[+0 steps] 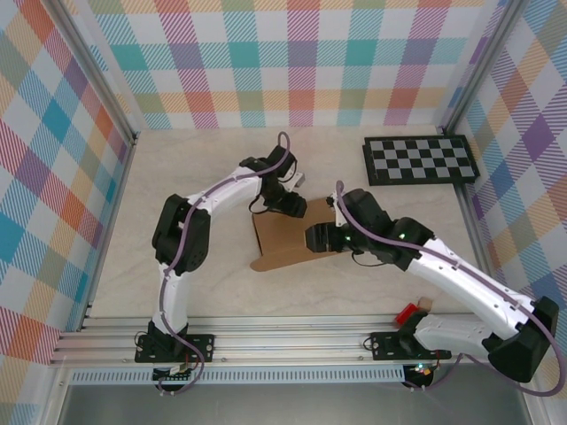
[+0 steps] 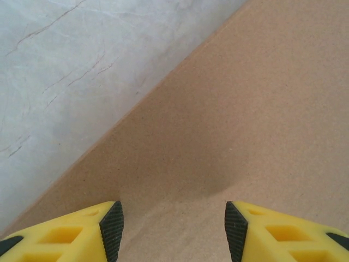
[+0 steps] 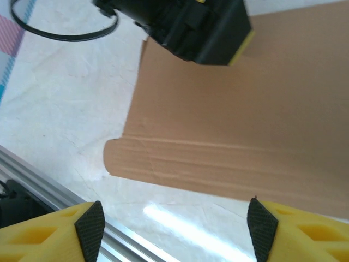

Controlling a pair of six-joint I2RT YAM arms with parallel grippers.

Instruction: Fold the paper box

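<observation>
Yellow fingers (image 2: 60, 237) tipped with black pads (image 2: 112, 229) sit in the bottom corners of the left wrist view. The left gripper (image 2: 173, 232) has its jaws apart with nothing clamped between them, directly over the brown surface of the paper box (image 2: 245, 120). Whether the tips touch the cardboard, I cannot tell. The box's straight edge runs diagonally across that view, with the pale, veined tabletop (image 2: 65, 82) beyond it.

The right gripper (image 3: 175, 232) also has its jaws wide apart and empty. It hangs over the right part of the box. In its wrist view the cardboard lies as an open sheet, with parallel creases (image 3: 218, 150) along its near margin and a rounded tab (image 3: 115, 157) at the corner. The left gripper's black body hangs over the far part of the sheet, with a black cable (image 3: 60, 33) looping beside it. A strip of aluminium rail (image 3: 54, 196) crosses the lower left corner.

From above, the paper box lies near the middle of the tabletop. The left gripper is over its far edge and the right gripper over its right side, so part of the sheet lies between them. A black-and-white checkerboard panel (image 1: 420, 159) lies flat toward the far right corner, well apart from the box. A small red object (image 1: 407, 312) sits near the base of the right arm. Plaid walls (image 1: 53, 177) enclose the tabletop on three sides.
</observation>
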